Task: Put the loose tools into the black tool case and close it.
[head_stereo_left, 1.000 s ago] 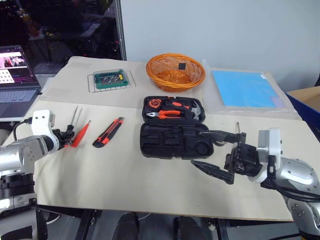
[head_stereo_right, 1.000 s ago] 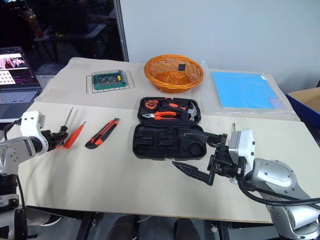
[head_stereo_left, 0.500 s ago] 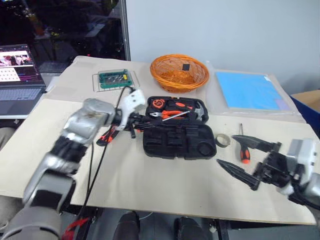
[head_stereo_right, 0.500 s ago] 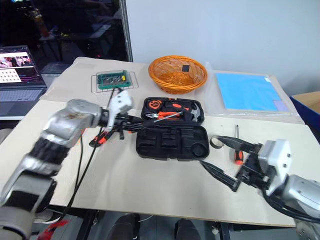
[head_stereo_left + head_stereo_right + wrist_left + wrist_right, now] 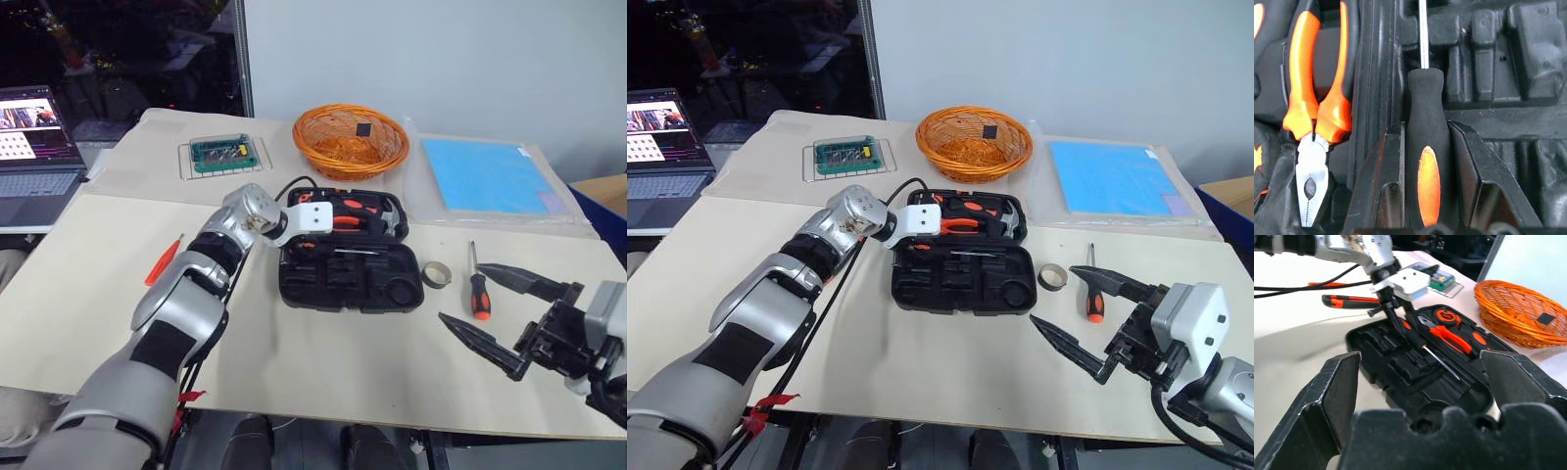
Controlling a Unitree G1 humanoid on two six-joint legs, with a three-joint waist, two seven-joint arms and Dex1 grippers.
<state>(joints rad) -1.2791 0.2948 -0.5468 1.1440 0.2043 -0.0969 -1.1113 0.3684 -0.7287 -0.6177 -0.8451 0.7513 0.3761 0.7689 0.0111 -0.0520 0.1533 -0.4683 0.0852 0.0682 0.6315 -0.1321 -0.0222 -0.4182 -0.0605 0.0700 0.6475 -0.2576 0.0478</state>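
One screwdriver (image 5: 1429,161) going into the black tool case (image 5: 353,279).
Left gripper (image 5: 1426,147) is clamping its handle, lining it over a recess; right gripper (image 5: 505,313) is waiting, spread empty.

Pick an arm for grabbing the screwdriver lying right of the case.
Right. The right gripper is open and empty, close to that screwdriver; the left gripper is over the black tool case, holding another screwdriver.

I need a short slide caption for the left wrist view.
Left gripper lowers a screwdriver into the open tool case, beside the pliers.
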